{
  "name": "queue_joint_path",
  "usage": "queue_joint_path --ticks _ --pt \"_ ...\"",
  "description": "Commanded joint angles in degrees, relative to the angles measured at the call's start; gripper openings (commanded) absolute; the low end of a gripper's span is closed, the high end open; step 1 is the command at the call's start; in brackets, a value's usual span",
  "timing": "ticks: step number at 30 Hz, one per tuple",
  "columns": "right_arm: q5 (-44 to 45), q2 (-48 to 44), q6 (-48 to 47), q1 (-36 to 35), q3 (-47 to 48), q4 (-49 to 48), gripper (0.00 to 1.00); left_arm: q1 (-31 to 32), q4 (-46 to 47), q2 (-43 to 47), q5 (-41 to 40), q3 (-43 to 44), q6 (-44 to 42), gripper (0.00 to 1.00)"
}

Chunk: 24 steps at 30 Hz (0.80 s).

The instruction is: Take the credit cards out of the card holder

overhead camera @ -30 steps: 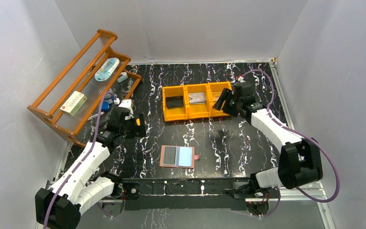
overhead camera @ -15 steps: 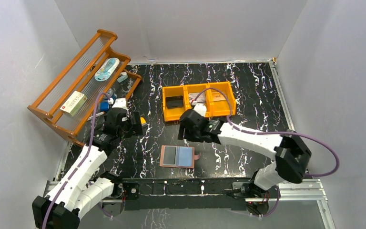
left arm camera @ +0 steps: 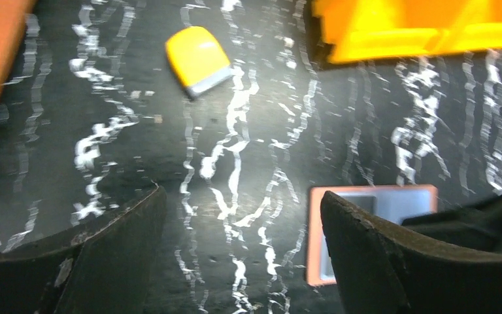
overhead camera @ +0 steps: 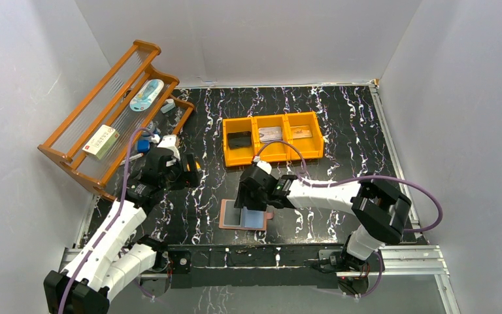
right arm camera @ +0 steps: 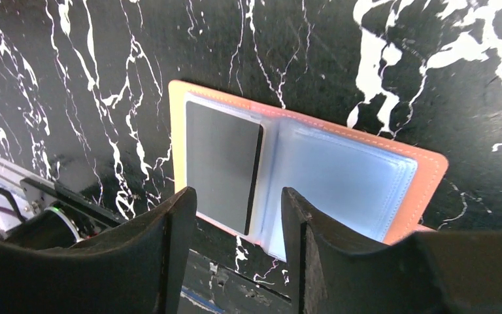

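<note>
Open card holder (right arm camera: 346,173) beneath right claw (right arm camera: 238,199)

Card holder (overhead camera: 255,220), tray (overhead camera: 271,157) on marbled table (overhead camera: 346,124)

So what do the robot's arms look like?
Both the left arm and right arm have white tube-shaped shells with chunky black joints. A thin purple cable loops along each. The left hand and right hand each have two thick black fingers.

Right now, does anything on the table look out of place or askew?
One thing stands out: a small yellow block with a pale edge lies loose and askew on the table, apart from the orange tray. Nothing looks spilled or damaged; the card holder lies open and flat.
</note>
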State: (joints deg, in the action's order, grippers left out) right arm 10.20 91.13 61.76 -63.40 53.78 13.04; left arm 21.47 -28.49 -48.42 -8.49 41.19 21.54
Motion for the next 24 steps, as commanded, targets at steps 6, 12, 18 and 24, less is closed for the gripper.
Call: queue_joint_path --ticks 6,12,18,24 --pt "-6.60 -1.11 3.72 0.32 -3.59 -10.70 0.51 -0.12 10.18 -4.02 36.73 -3.92 10.08 0.65" --pt "-17.19 -0.44 10.27 4.55 -12.08 -24.59 0.42 0.06 12.24 -9.70 42.06 -6.43 11.56 0.63" --pt "-18.37 0.47 11.35 5.11 -14.17 -26.42 0.41 1.16 13.02 -14.29 43.36 -7.72 12.03 0.62" --pt "-18.93 1.36 11.19 5.78 -14.18 -25.57 0.41 2.72 13.02 -17.24 44.33 -7.90 11.70 0.59"
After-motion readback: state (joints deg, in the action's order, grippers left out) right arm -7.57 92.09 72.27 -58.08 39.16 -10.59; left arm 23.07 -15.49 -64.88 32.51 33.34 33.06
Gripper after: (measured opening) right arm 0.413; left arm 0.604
